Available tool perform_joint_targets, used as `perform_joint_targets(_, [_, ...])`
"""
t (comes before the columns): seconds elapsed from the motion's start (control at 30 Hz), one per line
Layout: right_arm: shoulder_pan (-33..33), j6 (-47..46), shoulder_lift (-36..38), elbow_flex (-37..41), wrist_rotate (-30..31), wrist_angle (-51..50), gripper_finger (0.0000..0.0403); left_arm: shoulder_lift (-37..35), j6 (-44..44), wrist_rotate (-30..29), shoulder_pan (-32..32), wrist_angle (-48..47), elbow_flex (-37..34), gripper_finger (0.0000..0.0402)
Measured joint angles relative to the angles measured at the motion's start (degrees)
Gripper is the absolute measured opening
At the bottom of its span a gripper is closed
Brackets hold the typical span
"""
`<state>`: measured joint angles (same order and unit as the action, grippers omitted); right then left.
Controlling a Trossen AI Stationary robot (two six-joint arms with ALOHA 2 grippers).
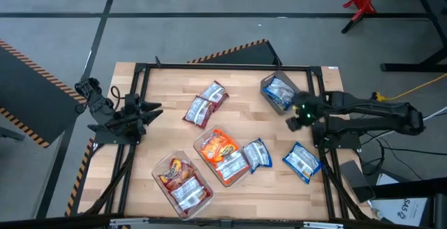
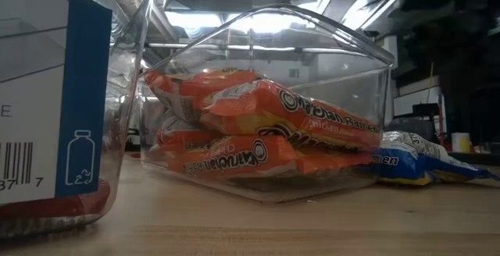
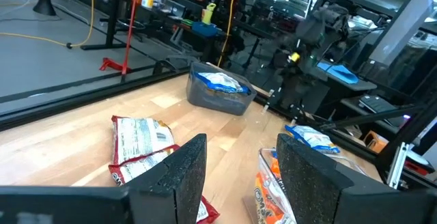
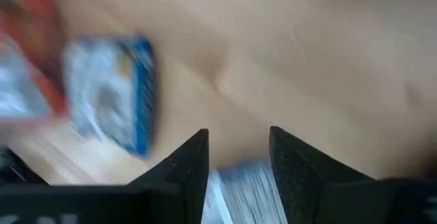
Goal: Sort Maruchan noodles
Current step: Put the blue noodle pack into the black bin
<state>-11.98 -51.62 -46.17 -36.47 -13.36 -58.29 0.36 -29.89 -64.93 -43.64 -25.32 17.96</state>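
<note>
Sorting partly done, by colour. Landmark: clear tub of orange packets point(image 1: 222, 156), mid-counter point(image 1: 167, 82). Red packets point(image 1: 205, 103) loose beyond it; more red in second clear tub point(image 1: 183, 181) beside. Blue packets point(image 1: 257, 153) crinkly, flat, just right; one in grey tub point(image 1: 278, 93) farther right. Right gripper point(image 1: 299, 117) near grey tub, jaws narrow, empty. Left gripper point(image 1: 155, 112) part open, parked far left.

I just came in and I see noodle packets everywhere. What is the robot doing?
It is sorting noodle packets into tubs. The orange packets sit in a clear tub, and some red packets in another. A dark grey tub holds a blue packet. The right gripper hovers beside it with fingers apart and empty. Two red packets and two blue packets lie loose on the table. The left gripper waits open at the table's left edge.
</note>
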Motion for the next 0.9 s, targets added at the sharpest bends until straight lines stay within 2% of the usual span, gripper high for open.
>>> perform_joint_targets(0.1, [6.24,-5.51,0.02,0.02,0.02,-4.15,0.0138,0.0,0.23,0.02,-0.01,0.0,0.0,0.0172])
perform_joint_targets(0.3, [20.72,-15.9,-1.34,0.02,4.78,-3.14,0.0138,0.0,0.43,0.07,-0.02,0.0,0.0,0.0172])
perform_joint_targets(0.47, [31.93,-23.08,-5.52,0.02,3.53,-0.47,0.0145,0.0,0.44,0.09,-0.01,-0.01,0.0,0.0172])
perform_joint_targets(0.57, [37.5,-27.01,-8.74,0.02,5.39,2.56,0.0171,0.0,0.44,0.09,-0.02,-0.33,0.0,0.0172])
perform_joint_targets(0.67, [41.47,-29.48,-12.37,0.02,7.89,6.79,0.0215,0.0,0.39,0.09,-0.02,-1.62,0.0,0.0172])
perform_joint_targets(0.8, [43.75,-34.66,-17.43,0.02,10.0,7.61,0.027,0.0,0.02,0.08,-0.02,-2.6,0.0,0.0172])
perform_joint_targets(0.9, [44.08,-36.27,-21.47,0.02,10.38,7.44,0.0292,0.0,0.0,0.07,-0.02,-2.59,0.0,0.0172])
